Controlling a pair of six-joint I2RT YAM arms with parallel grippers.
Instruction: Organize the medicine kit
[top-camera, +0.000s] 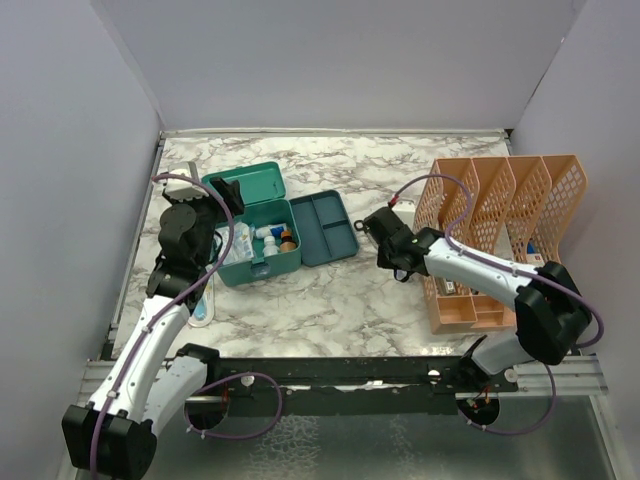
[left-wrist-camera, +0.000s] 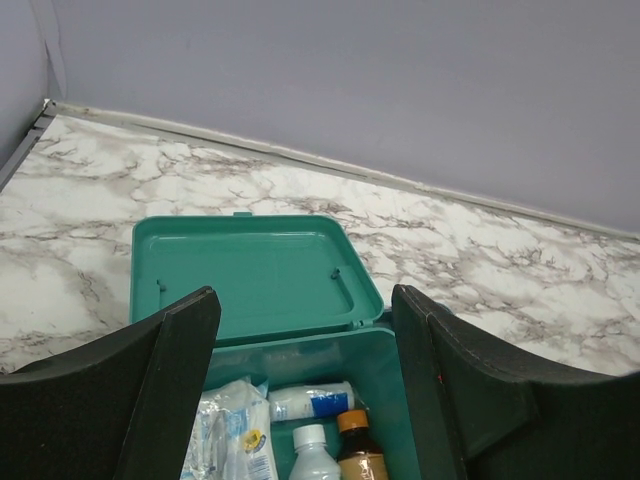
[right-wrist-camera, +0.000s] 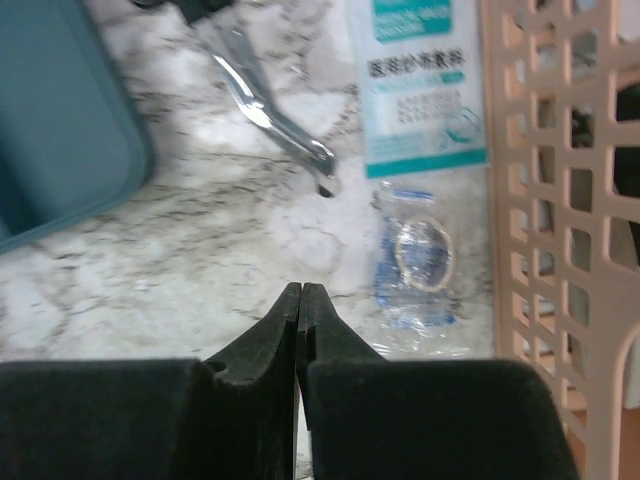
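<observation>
The teal medicine kit (top-camera: 262, 250) stands open at the left, its lid (left-wrist-camera: 250, 270) laid back flat. Inside are a gauze packet (left-wrist-camera: 230, 430), a white tube (left-wrist-camera: 310, 400), a white bottle (left-wrist-camera: 315, 455) and an amber bottle (left-wrist-camera: 362, 450). Its divided insert tray (top-camera: 323, 227) lies on the table to the kit's right. My left gripper (left-wrist-camera: 305, 310) is open and empty above the kit's back edge. My right gripper (right-wrist-camera: 300, 290) is shut and empty, low over the marble between the tray and the rack.
An orange mesh file rack (top-camera: 500, 235) stands at the right. By its wall (right-wrist-camera: 560, 200) lie a metal tool (right-wrist-camera: 265, 115), a teal-and-white packet (right-wrist-camera: 420, 90) and a clear sachet (right-wrist-camera: 420, 255). A white and blue item (top-camera: 203, 300) lies left of the kit.
</observation>
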